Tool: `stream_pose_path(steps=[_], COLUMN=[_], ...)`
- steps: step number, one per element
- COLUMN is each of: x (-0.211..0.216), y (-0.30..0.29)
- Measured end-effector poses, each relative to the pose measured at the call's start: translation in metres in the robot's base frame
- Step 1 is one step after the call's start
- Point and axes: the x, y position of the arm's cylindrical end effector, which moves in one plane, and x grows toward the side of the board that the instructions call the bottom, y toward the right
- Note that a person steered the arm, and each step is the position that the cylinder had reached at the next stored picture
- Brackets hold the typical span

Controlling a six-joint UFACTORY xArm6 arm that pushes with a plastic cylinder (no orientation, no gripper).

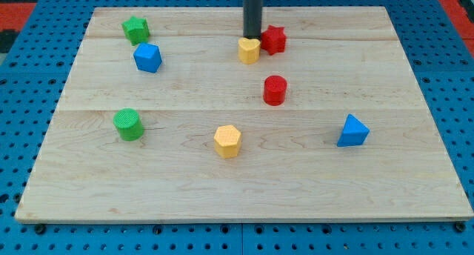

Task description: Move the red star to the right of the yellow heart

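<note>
The red star (275, 39) sits near the view's top, just right of centre, touching the right side of the yellow heart (249, 50). My rod comes down from the view's top, and my tip (252, 35) stands just behind the yellow heart and just left of the red star. The tip's very end is partly hidden behind the heart.
A red cylinder (275, 90) stands below the star. A yellow hexagon (228, 141) lies at bottom centre, a blue triangle (353, 130) at the right, a green cylinder (129, 124) at the left, a blue block (147, 58) and a green star (136, 30) at top left. All rest on the wooden board (385, 181).
</note>
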Motion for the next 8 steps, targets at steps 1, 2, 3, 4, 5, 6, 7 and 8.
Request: stream_pose_path(steps=[1,2,3,4,5,6,7,8], x=[0.0,-0.012,-0.018,-0.019,-0.012,-0.006,0.002,0.003], y=[-0.018,-0.019,-0.019,-0.006,0.038,0.042,0.038,0.031])
